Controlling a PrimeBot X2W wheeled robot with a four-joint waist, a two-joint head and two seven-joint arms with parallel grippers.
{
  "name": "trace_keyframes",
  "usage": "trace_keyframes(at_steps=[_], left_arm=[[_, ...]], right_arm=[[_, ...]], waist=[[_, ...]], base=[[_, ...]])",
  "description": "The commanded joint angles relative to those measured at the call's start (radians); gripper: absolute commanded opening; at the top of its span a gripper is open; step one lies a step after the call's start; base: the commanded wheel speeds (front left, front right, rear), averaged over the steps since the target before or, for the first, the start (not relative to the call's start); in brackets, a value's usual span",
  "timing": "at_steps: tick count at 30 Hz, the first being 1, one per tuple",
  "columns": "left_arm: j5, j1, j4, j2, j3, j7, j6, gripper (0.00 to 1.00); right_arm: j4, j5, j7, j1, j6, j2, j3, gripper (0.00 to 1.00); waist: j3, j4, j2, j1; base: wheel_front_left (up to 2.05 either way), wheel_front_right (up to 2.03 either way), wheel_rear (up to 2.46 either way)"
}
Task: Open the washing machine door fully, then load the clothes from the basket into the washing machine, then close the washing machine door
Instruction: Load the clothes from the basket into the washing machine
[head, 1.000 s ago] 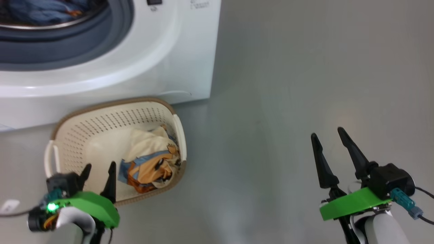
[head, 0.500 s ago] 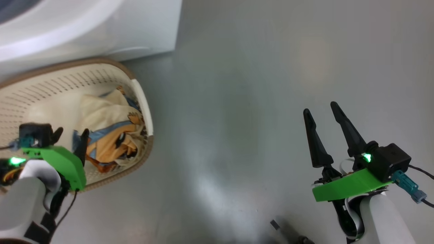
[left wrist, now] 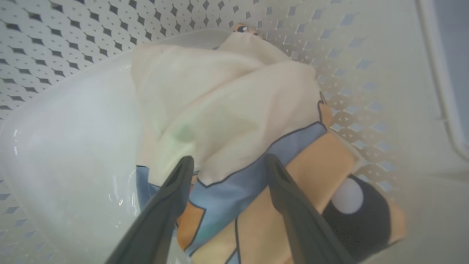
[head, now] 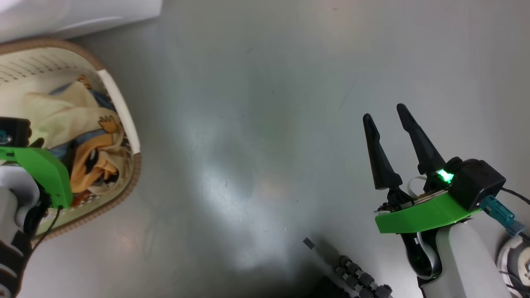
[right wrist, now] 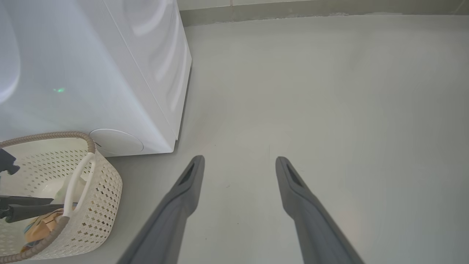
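One of the clothes [left wrist: 227, 102], as far as I can tell, lies bunched in the basket [head: 136, 165]: a cream one with an orange-and-blue cartoon print. The basket sits on the floor [head: 265, 124] just beside the washing machine [right wrist: 91, 73], near enough, I judge, for a short carry. My left claw [left wrist: 229, 159] hangs released inside the basket, fingers spread either side of a fold so that closing should pinch it. My right claw [head: 385, 114], also released and empty, is parked well apart over bare floor, presumably to stay clear.
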Motion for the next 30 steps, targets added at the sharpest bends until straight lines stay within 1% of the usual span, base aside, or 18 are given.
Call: trace_keyframes(at_steps=[1, 6, 13, 22, 30], left_arm=[[-0.019, -0.014, 0.006, 0.048, -0.004, 0.013, -0.001, 1.0], [-0.043, -0.061, 0.047, 0.055, -0.071, 0.043, -0.001, 1.0], [-0.066, -0.116, 0.104, 0.041, -0.139, 0.053, -0.001, 1.0], [-0.083, -0.178, 0.175, 0.002, -0.202, 0.06, -0.002, 1.0], [-0.103, -0.207, 0.218, -0.021, -0.237, 0.07, -0.002, 1.0]], right_arm=[[-0.027, 0.003, -0.005, 0.022, 0.003, -0.003, 0.019, 1.0], [-0.036, -0.001, -0.005, 0.026, 0.003, -0.003, 0.017, 1.0], [-0.048, -0.01, -0.005, 0.035, 0.003, -0.003, 0.016, 1.0], [-0.066, -0.02, -0.005, 0.05, 0.003, -0.003, 0.016, 1.0], [-0.08, -0.028, -0.005, 0.064, 0.003, -0.003, 0.009, 1.0]], waist=[[0.035, -0.026, 0.0, 0.0], [0.047, -0.021, 0.0, 0.0], [0.062, -0.014, 0.0, 0.0], [0.08, -0.007, 0.0, 0.0], [0.087, -0.005, 0.0, 0.0]], base=[[0.0, 0.0, 0.0], [0.0, 0.0, 0.0], [0.0, 0.0, 0.0], [0.0, 0.0, 0.0], [0.0, 0.0, 0.0]])
